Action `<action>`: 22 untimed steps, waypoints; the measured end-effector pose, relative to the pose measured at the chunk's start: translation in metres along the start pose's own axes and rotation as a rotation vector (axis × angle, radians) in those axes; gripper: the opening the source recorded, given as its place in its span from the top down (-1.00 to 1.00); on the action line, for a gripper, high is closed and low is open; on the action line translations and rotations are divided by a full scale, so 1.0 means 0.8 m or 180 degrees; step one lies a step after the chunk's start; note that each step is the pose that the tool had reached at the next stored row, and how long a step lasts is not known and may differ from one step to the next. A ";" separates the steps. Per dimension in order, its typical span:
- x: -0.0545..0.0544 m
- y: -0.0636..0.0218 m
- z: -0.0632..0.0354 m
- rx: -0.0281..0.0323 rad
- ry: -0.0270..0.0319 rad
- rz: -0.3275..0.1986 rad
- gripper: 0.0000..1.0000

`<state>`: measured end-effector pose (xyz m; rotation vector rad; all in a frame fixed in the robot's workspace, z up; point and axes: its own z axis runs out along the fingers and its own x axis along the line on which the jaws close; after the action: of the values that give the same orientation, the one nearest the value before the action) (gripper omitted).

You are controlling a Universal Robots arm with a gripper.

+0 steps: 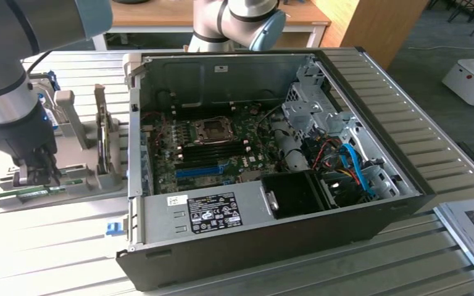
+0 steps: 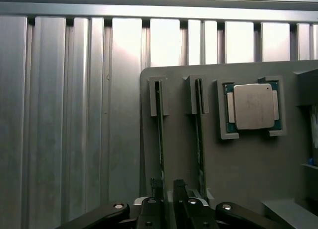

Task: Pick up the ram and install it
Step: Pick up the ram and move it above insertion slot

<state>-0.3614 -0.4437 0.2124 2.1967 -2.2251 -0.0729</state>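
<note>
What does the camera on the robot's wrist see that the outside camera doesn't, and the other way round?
Wrist view: a silver processor chip sitting in a pocket of the grey holder. Exterior view: the open computer case, its motherboard, and the robot arm reaching down. Both: the gripper down at the ram, which stands on edge in the holder beside its twin stick.

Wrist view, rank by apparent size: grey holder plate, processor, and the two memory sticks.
1. grey holder plate
2. processor
3. stick nearer the processor and farther stick: both edge-on slivers, alike, so tied; longer than the processor, far thinner.
</note>
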 end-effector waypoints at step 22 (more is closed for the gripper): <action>0.000 0.000 0.011 0.0000 0.0000 0.0000 0.55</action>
<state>-0.3614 -0.4432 0.2037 2.1967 -2.2249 -0.0729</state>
